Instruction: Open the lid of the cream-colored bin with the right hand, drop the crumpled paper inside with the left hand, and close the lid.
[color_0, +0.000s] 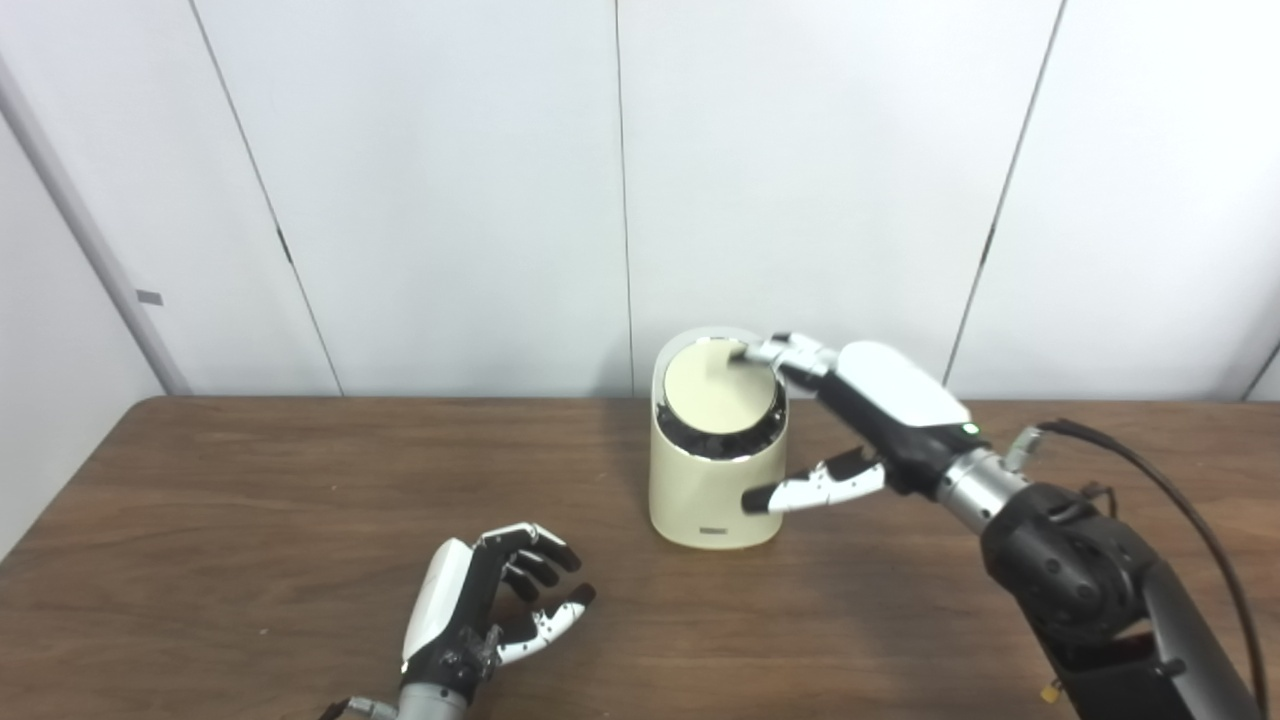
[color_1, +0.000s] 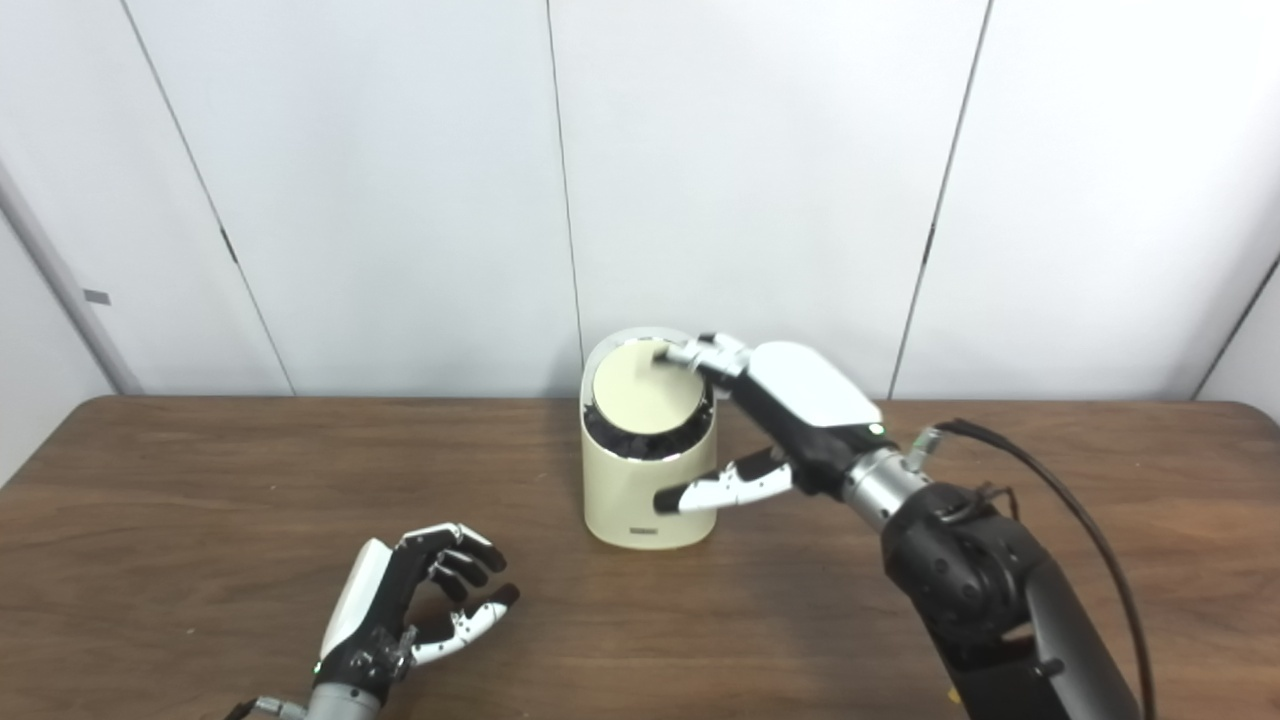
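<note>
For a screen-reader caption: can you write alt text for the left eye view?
The right robot hand moves over the lid of a cream-colored bin on a wooden table. The left robot hand rests empty, fingers curled.

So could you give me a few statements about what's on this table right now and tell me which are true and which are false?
1. The right hand has its fingertips above the lid of the cream-colored bin. True.
2. The left hand is holding a crumpled paper. False: no paper shows in it; its fingers are loosely curled around nothing.
3. The lid is flipped wide open. False: it sits in the bin's top, slightly tilted, with a dark gap along its front edge.
4. The bin stands upright on the wooden table. True.
5. The left hand is touching the bin. False: it is near the table's front edge, apart from the bin.
</note>
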